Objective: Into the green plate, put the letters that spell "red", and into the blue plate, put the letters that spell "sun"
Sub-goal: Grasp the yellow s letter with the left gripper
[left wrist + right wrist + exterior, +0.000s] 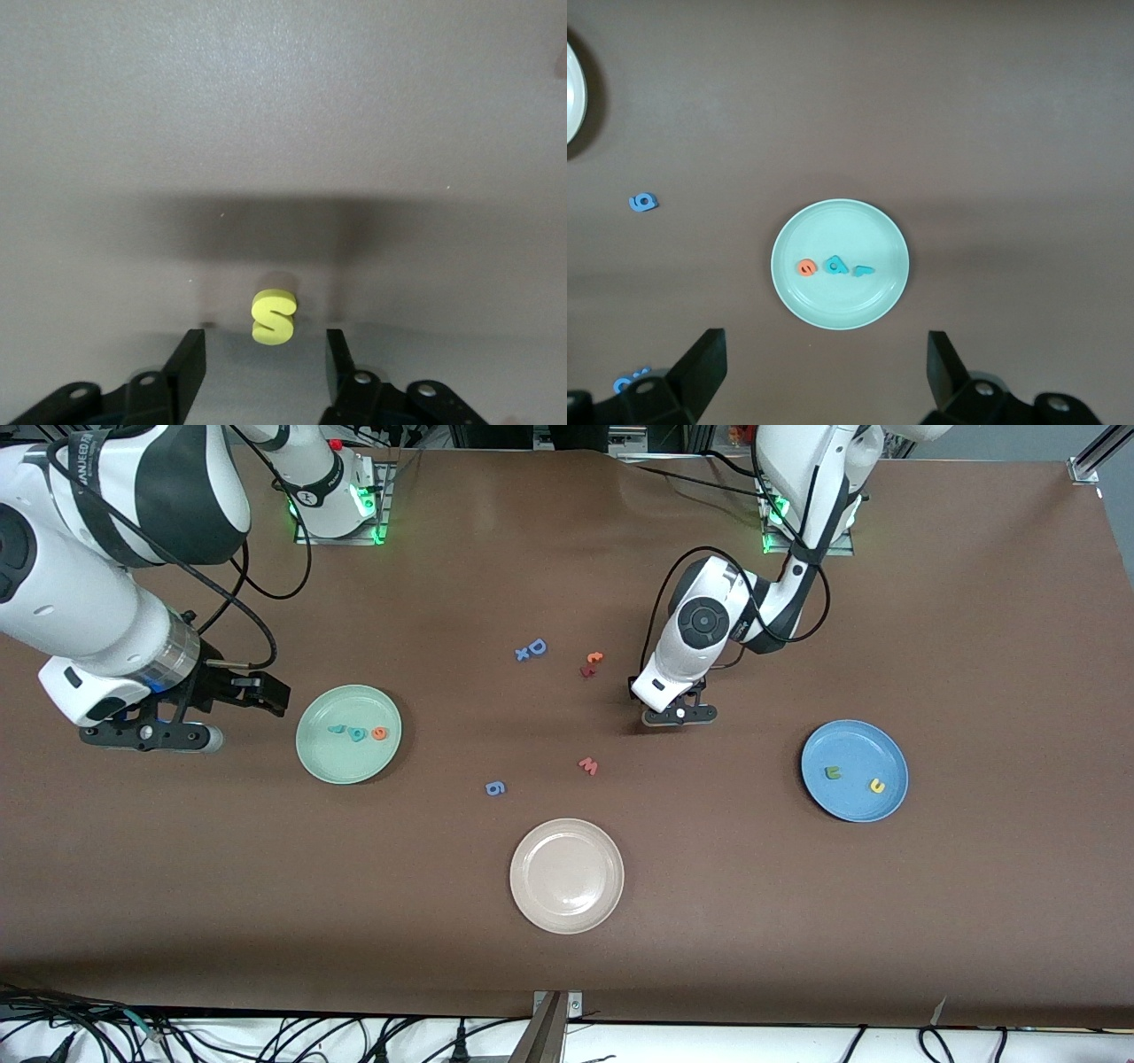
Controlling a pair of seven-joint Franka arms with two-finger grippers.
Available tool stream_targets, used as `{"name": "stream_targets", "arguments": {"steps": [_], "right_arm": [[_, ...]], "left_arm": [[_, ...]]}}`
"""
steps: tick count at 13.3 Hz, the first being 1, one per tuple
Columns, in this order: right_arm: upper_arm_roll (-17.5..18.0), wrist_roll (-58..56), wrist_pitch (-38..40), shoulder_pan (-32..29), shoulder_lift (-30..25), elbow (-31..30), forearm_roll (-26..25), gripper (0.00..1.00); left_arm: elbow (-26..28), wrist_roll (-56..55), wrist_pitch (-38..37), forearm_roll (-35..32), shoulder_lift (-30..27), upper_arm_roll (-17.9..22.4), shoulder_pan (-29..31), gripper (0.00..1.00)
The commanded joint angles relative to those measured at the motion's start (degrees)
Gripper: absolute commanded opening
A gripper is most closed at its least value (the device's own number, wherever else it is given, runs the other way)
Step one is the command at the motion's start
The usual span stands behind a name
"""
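The yellow "s" (273,317) lies flat on the table between the fingers of my left gripper (266,350), which is open, with a gap on each side of the letter. My left gripper (678,714) is down at the table's middle and hides the "s" in the front view. The green plate (345,766) holds the orange "e" (380,733), teal "d" (356,734) and teal "r" (337,729). The blue plate (850,802) holds the dark green "n" (833,772) and yellow "u" (876,785). My right gripper (151,737) waits open beside the green plate (833,305), holding nothing.
A beige-white plate (567,908) sits nearest the front camera. Loose letters lie mid-table: a blue "D" (536,647), an orange "t" (594,658), a red-pink "w" (588,765) and a blue "g" (495,787).
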State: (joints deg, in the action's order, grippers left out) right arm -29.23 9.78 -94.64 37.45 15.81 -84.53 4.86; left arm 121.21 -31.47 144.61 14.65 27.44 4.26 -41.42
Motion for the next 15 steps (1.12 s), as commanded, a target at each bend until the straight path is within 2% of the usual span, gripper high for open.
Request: {"name": "stream_targets", "arguments": {"steps": [1, 6, 9, 12, 14, 15], "right_arm": [[0.75, -0.82, 0.87, 0.52, 0.01, -0.03, 0.06, 1.0], [1.81, -0.56, 1.3, 0.61, 0.45, -0.9, 0.06, 1.0], [1.81, -0.38, 2.89, 0.7, 0.36, -0.9, 0.06, 1.0], [3.03, -0.12, 3.24, 0.7, 0.28, -0.99, 0.06, 1.0], [3.3, -0.03, 2.63, 0.7, 0.36, -0.64, 0.06, 1.0], [3.39, 0.32, 2.27, 1.04, 0.36, -0.64, 0.06, 1.0]], "left_arm": [[0.43, -2.37, 2.34, -0.06, 0.59, 0.31, -0.85, 0.59], [0.34, -9.48, 2.78, -8.93, 0.95, 0.22, -1.29, 0.54], [0.43, -9.67, 2.78, -8.94, 0.95, 0.22, -1.29, 0.47], [0.43, -9.67, 2.78, -8.94, 0.86, 0.22, -1.29, 0.31], [0.34, -9.75, 2.78, -9.03, 0.77, 0.22, -1.29, 0.15], [0.34, -9.75, 2.78, -9.03, 0.69, 0.22, -1.29, 0.11]]}}
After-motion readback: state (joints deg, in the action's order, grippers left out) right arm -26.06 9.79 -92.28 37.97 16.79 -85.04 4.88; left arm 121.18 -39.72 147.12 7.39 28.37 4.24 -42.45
